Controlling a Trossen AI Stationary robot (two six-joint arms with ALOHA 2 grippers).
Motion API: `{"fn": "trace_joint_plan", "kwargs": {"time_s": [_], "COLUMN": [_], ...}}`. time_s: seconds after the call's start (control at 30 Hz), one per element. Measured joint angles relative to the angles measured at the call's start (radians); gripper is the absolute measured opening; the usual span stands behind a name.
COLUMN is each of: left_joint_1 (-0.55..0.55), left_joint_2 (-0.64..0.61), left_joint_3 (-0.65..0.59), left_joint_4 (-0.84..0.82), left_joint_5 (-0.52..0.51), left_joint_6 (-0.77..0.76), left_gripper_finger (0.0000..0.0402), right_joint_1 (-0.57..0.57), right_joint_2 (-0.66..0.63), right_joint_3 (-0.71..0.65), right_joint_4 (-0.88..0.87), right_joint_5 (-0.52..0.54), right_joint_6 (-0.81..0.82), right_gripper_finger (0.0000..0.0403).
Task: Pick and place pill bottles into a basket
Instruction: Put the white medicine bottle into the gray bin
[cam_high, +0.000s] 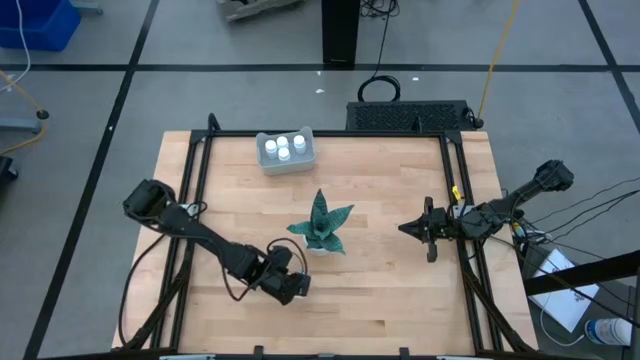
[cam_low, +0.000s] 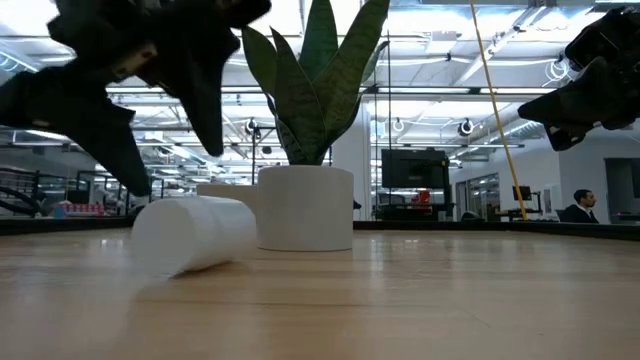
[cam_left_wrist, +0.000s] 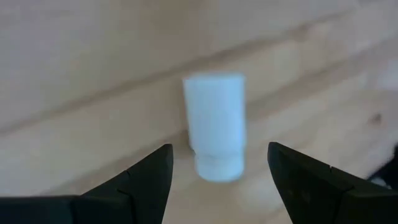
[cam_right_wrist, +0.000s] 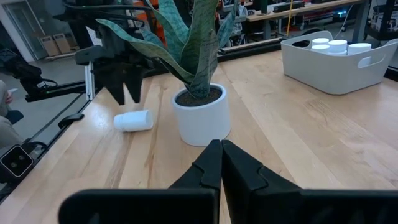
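One white pill bottle (cam_left_wrist: 214, 127) lies on its side on the wooden table near the plant's pot; it also shows in the low view (cam_low: 195, 232) and the right wrist view (cam_right_wrist: 134, 120). My left gripper (cam_left_wrist: 217, 152) is open just above it, pointing down with a finger on either side and touching nothing; in the high view my left gripper (cam_high: 292, 286) hides the bottle. Four pill bottles (cam_high: 284, 147) stand upright in the pale basket (cam_high: 268, 163) at the table's far side. My right gripper (cam_right_wrist: 221, 148) is shut and empty at the table's right (cam_high: 408, 228).
A snake plant in a white pot (cam_high: 320, 228) stands at the table's middle, between my two grippers and right beside the lying bottle. A black frame (cam_high: 195, 190) runs along the table's edges. Bare wood lies toward the near edge.
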Motion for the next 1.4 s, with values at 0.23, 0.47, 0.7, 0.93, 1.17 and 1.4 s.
{"fn": "trace_joint_plan", "kwargs": {"time_s": [0.23,0.47,0.7,0.93,1.17,1.4], "left_joint_1": [0.044,0.053,0.053,0.037,0.037,0.039], "left_joint_2": [0.083,0.135,0.140,0.137,0.107,-0.006], "left_joint_3": [0.000,0.000,0.003,0.007,0.001,-0.003], "left_joint_4": [0.162,0.140,0.093,-0.111,-0.190,-0.370], "left_joint_5": [0.043,0.082,0.106,0.147,0.259,0.412], "left_joint_6": [0.024,0.043,0.153,0.323,0.510,0.660], "left_gripper_finger": [0.0264,0.0264,0.0264,0.0206,0.0180,0.0180], "right_joint_1": [0.000,0.000,0.000,0.000,0.000,0.000], "right_joint_2": [0.000,0.000,0.001,0.001,0.001,0.002], "right_joint_3": [0.000,0.000,0.000,0.000,0.000,0.000], "right_joint_4": [0.000,0.000,0.000,0.000,0.000,0.000], "right_joint_5": [0.000,0.000,0.000,0.000,0.000,0.000], "right_joint_6": [0.000,0.000,0.000,0.000,0.000,0.000], "right_gripper_finger": [0.0000,0.0000,0.0000,0.0000,0.0000,0.0000]}}
